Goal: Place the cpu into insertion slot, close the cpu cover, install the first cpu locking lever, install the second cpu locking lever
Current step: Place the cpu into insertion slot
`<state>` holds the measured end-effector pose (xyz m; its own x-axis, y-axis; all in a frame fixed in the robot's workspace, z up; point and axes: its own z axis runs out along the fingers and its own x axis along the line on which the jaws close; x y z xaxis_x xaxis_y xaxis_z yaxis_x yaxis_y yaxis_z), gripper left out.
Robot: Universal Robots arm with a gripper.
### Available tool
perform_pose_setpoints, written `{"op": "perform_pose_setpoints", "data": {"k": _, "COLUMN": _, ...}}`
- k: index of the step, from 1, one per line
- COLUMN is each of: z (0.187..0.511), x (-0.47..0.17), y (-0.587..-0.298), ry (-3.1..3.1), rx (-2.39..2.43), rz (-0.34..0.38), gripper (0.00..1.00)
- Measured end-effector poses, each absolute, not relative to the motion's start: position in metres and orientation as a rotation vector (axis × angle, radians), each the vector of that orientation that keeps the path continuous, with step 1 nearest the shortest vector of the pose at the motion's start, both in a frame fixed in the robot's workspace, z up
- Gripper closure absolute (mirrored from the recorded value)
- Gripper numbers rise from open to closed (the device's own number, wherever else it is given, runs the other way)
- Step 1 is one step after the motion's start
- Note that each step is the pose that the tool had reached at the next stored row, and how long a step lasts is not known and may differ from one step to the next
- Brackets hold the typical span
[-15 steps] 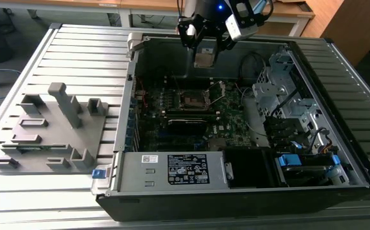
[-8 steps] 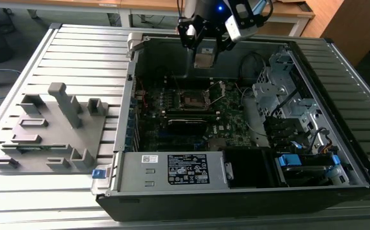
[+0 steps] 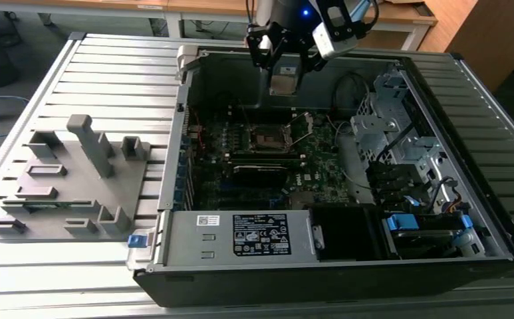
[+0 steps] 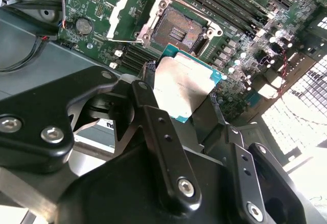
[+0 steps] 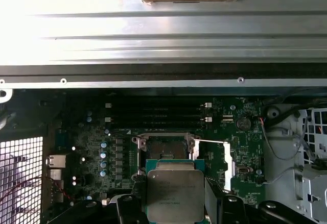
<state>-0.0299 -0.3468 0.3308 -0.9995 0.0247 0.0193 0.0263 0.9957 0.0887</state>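
Second wrist view: we see the jaws clamped on the cpu [image 4: 186,89]; its print unreadable; insertion slot [image 4: 179,30] lies uncovered.

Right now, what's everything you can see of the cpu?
The cpu is a flat square chip: dull silver-grey metal lid on a green-edged board. The gripper is shut on it, clamping two opposite edges, holding it in the air above the motherboard, clear of the insertion slot, whose cpu cover stands open.
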Motion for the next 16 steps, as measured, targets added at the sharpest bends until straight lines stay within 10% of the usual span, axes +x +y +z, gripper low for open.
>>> {"op": "perform_pose_setpoints", "data": {"k": 16, "z": 0.3265, "x": -0.0300, "y": -0.3468, "ry": -3.120, "rx": -0.040, "rz": -0.139, "gripper": 0.46}}
